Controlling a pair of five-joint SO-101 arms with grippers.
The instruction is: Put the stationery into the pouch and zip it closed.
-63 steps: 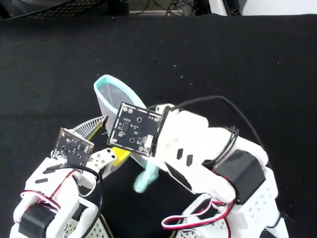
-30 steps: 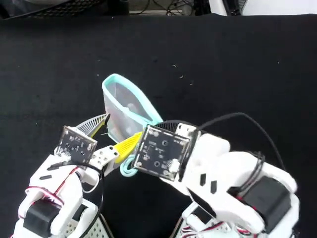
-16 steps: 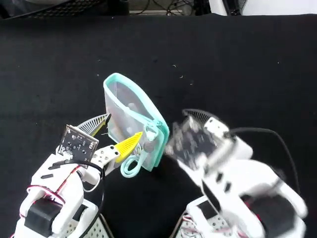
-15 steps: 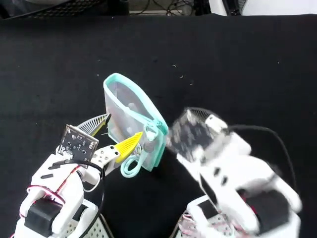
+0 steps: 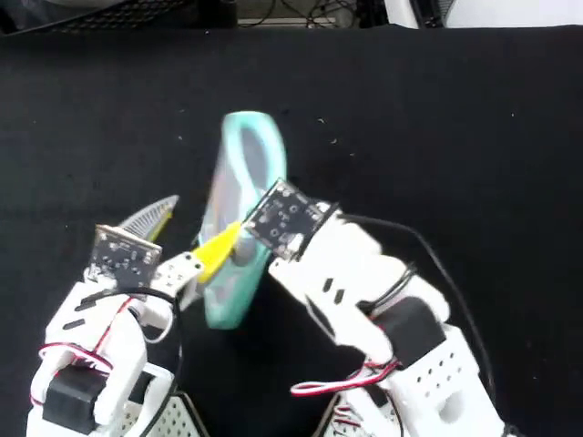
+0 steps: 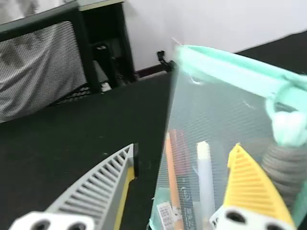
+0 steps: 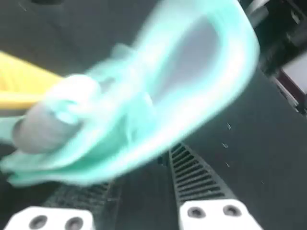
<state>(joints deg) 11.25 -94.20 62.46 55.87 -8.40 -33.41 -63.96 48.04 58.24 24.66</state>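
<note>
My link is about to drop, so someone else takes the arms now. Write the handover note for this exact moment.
Left gripper: open, with its yellow finger against the mesh side of the pouch and its grey finger apart from it over the table.
Right gripper: part open, at the pouch, near the zip pull.
Pouch: tilted up between the two arms. Its mouth looks open at the far end.
Done: an orange pen and a white pen are inside.
Left: zip it closed.
</note>
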